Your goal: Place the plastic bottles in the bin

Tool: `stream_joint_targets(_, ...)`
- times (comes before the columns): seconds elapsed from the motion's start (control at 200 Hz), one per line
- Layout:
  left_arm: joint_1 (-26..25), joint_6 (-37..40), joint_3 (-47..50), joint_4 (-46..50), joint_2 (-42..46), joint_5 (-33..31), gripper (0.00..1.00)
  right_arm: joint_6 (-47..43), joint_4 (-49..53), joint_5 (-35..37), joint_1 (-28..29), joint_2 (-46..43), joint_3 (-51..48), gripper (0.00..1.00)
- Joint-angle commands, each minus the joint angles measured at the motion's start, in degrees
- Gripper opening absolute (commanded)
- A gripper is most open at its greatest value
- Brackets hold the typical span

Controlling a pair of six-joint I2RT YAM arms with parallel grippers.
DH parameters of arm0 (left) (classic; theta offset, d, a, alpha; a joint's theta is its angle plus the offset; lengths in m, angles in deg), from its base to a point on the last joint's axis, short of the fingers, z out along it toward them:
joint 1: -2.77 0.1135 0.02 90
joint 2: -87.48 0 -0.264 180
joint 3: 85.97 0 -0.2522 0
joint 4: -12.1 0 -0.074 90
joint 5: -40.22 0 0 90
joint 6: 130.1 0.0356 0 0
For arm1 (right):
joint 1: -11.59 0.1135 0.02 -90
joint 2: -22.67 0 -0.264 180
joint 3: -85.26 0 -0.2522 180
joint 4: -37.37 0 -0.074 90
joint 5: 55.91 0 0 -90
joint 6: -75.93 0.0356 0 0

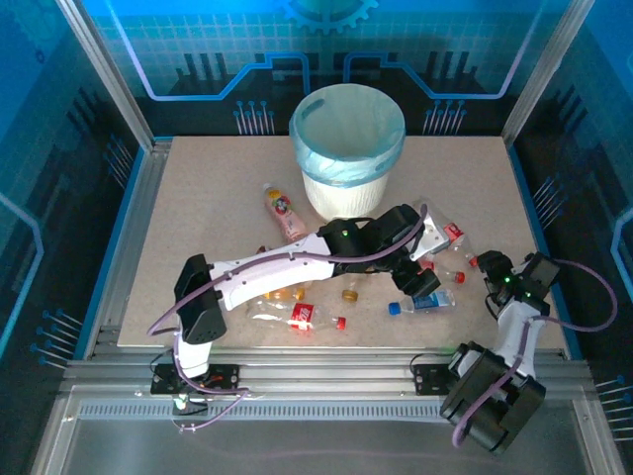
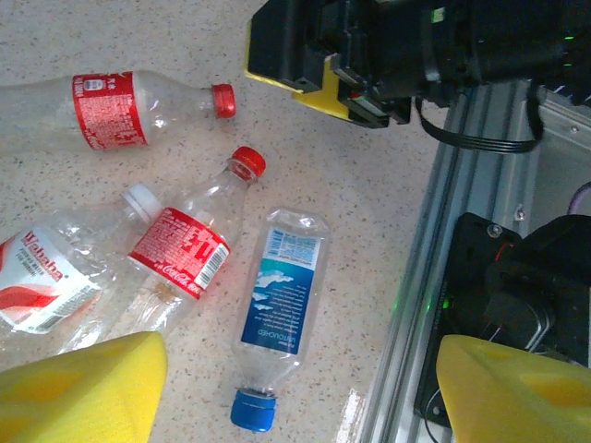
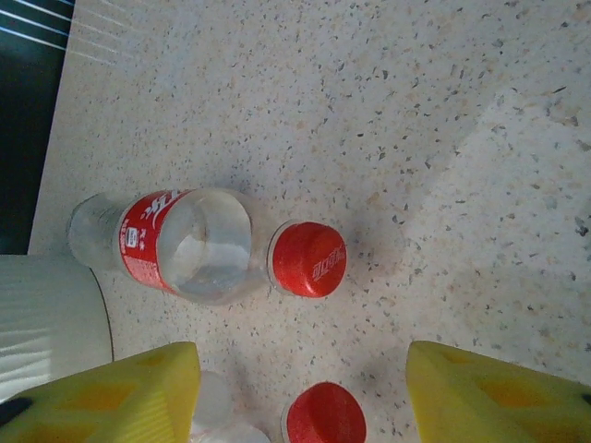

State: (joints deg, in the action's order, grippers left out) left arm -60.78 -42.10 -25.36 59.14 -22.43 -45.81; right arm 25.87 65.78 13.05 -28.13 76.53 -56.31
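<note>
The bin point(image 1: 348, 148) stands at the back of the table, white with a light blue bag over its rim. My left gripper point(image 1: 420, 282) hangs open above a clear bottle with a blue label point(image 2: 282, 314) and blue cap, which lies flat between its yellow fingers point(image 2: 83, 388). Two red-label bottles point(image 2: 180, 249) point(image 2: 111, 106) lie beside it. My right gripper point(image 1: 492, 269) is open, low over a red-label bottle point(image 3: 185, 245) with a red cap point(image 3: 307, 258). A second red cap point(image 3: 325, 415) sits between its fingers point(image 3: 499, 397).
A pink bottle point(image 1: 285, 213) lies left of the bin. Orange and red-label bottles point(image 1: 302, 315) are scattered under the left arm. The aluminium table frame point(image 2: 434, 277) runs close to the blue-label bottle. The bin's white wall point(image 3: 46, 314) stands left of the right gripper.
</note>
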Motion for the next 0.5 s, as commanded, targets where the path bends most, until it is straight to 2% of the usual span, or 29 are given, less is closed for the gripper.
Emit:
stream_joint_targets(0.0,-0.34,0.53,-3.66,2.29,-1.39,2.06,0.79,1.54,-5.99,-2.19,-0.97,1.63,-0.97,0.65)
stream_joint_targets(0.26,-0.29,1.95,-8.60,5.26,-4.43,2.72,0.79,4.47,-13.37,-3.32,-1.18,6.80,-2.99,0.67)
stream_joint_targets(0.495,-0.24,2.36,-8.96,4.85,-5.40,2.14,0.80,7.55,-21.40,-7.60,-1.16,14.58,-2.55,0.67)
